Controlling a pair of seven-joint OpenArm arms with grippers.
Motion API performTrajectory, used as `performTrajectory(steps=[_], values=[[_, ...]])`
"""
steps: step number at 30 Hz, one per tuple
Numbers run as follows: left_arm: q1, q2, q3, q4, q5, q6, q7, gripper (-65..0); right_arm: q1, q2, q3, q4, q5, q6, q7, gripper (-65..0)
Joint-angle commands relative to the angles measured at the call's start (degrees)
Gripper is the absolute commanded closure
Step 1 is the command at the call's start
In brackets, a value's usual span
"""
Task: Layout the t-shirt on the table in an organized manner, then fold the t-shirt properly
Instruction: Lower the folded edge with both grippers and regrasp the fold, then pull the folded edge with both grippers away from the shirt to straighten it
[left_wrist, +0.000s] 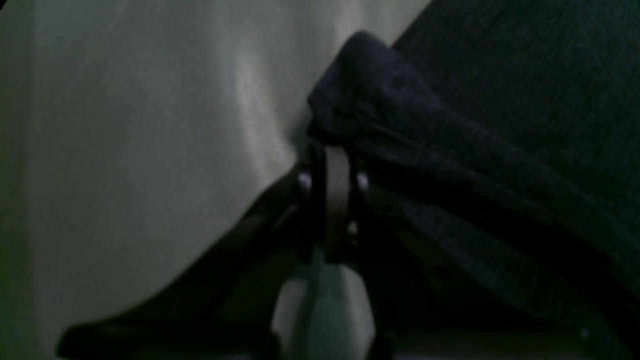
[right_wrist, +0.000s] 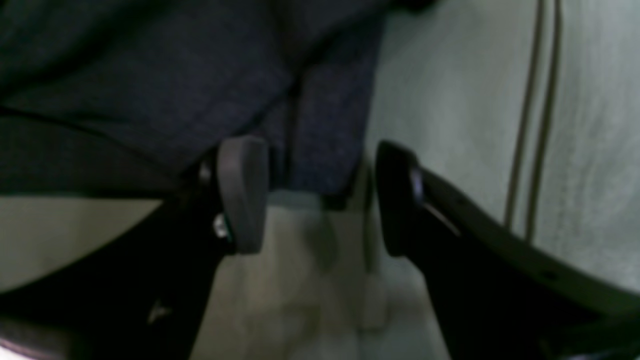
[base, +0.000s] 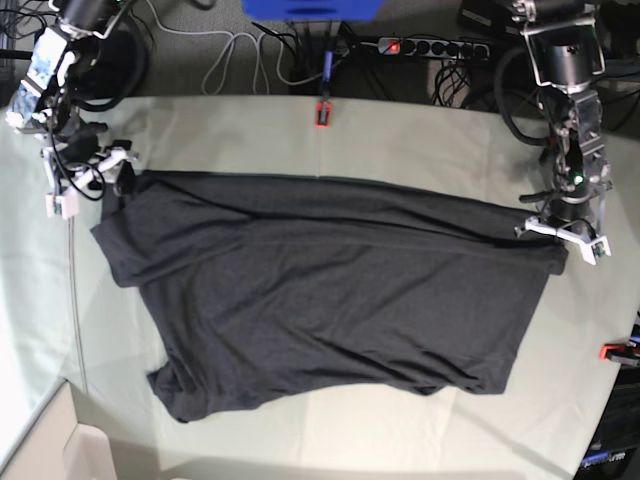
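The charcoal t-shirt (base: 330, 290) lies spread plain side up across the pale grey-green table (base: 400, 140), with some creases. My left gripper (base: 563, 238) is at the shirt's far right corner, shut on a bunched fold of the dark fabric (left_wrist: 400, 115); in the left wrist view its fingertips (left_wrist: 334, 155) pinch the cloth just above the table (left_wrist: 125, 150). My right gripper (base: 105, 180) stands at the shirt's upper left corner. In the right wrist view it (right_wrist: 317, 192) is open, and a strip of shirt edge (right_wrist: 325, 125) reaches between its spread fingers over the table (right_wrist: 450, 100).
A red clamp (base: 322, 113) grips the table's far edge and another (base: 615, 351) the right edge. Behind the table lie a power strip (base: 440, 46), cables and a blue object (base: 310, 8). A white box (base: 80, 455) sits below the front left corner.
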Motion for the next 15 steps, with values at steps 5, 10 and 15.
performTrajectory(steps=[5,10,15], values=[[-0.6,-0.9,-0.3,0.9,0.3,0.4,-1.0,0.0,0.3,1.4,0.2,0.8,0.6,1.2,0.7,-34.0],[-0.7,-1.4,-0.3,1.3,0.4,0.4,-1.0,0.0,0.1,1.7,0.2,0.8,0.6,1.2,0.7,-19.7],[-0.4,-2.0,-0.4,1.4,-0.1,0.4,-1.0,0.0,-0.3,2.3,-2.3,0.8,0.6,1.2,0.7,0.0]])
